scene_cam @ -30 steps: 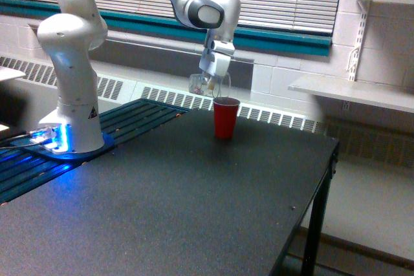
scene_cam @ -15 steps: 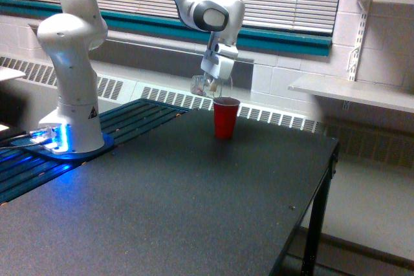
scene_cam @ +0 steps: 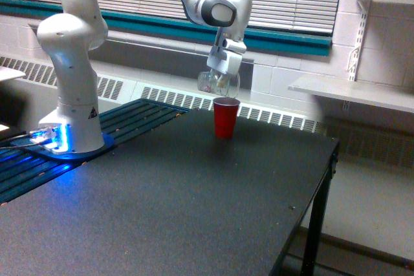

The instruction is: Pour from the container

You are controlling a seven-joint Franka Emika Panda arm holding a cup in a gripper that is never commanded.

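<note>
Your black table (scene_cam: pixel 194 224) fills the lower frame, its near and middle stretch bare, so you have wide room there; its right edge drops off at lower right beside one dark leg. At centre left stands the arm's white base (scene_cam: pixel 71 95) on a blue-lit mount, a small dark mark on it too small to read. Past mid-table, just above centre, you have one red cup (scene_cam: pixel 225 117) standing upright, well in from the right edge. Directly above it, slightly to its left, one clear container (scene_cam: pixel 217 83) lies tipped on its side, pinkish bits faint inside, its mouth near the cup's rim but apart from it. Your end effector (scene_cam: pixel 223 77) is clamped on that container from the side. Behind run vent grilles, window blinds and, at right, wall shelves (scene_cam: pixel 352 92).
</note>
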